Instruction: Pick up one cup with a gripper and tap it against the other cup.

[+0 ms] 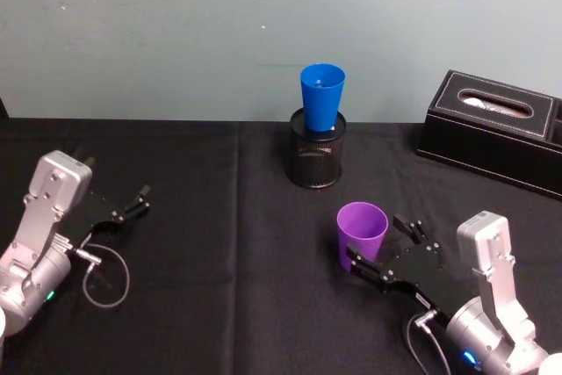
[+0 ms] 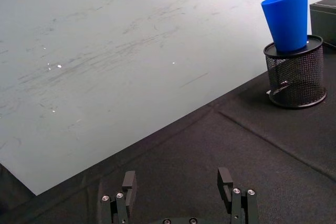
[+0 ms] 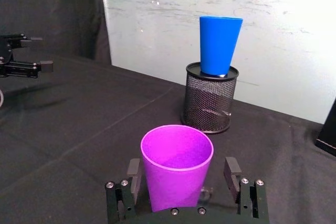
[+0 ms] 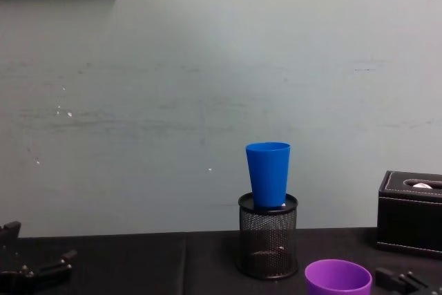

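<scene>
The right gripper (image 3: 182, 172) sits low at the near right of the black tablecloth (image 1: 211, 243), its flat jaws spread wide to either side of the purple tumbler (image 3: 176, 169). A sliver of gap shows on each side, so nothing is clamped. The tumbler stands upright on the cloth, mouth up, between those jaws.

Over at the near left, the left gripper (image 2: 177, 179) rests just above the cloth, jaws wide apart and holding nothing.

Farther back, near the middle, the blue tumbler (image 1: 322, 97) stands upright on top of a black wire-mesh pen holder (image 1: 316, 162). At the far right sits a black tissue box (image 1: 492, 133) with white stitching.
</scene>
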`<state>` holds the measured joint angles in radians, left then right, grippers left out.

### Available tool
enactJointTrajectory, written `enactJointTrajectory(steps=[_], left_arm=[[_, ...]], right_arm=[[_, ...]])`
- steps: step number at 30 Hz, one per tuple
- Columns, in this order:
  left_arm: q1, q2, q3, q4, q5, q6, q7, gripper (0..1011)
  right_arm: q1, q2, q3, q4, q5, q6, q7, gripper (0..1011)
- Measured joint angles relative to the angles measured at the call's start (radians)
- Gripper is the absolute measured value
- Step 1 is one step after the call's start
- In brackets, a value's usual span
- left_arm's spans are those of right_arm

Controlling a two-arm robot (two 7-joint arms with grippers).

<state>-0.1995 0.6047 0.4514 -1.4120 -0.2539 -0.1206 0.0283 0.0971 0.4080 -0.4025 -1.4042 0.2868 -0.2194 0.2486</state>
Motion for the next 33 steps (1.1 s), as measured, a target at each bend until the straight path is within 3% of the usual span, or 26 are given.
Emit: enactJointTrajectory(steps=[21, 33], left_arm=[[0.0, 0.0, 0.0, 0.0, 0.0, 0.0, 0.0, 1011], [0.0, 0.0, 0.0, 0.0, 0.0, 0.0, 0.0, 1011]], right_arm=[[0.051, -0.069, 0.03, 0.08, 0.003, 0.002, 0.081, 1003], [0.053, -0.071, 0.031, 0.082, 0.001, 0.004, 0.084, 1003]])
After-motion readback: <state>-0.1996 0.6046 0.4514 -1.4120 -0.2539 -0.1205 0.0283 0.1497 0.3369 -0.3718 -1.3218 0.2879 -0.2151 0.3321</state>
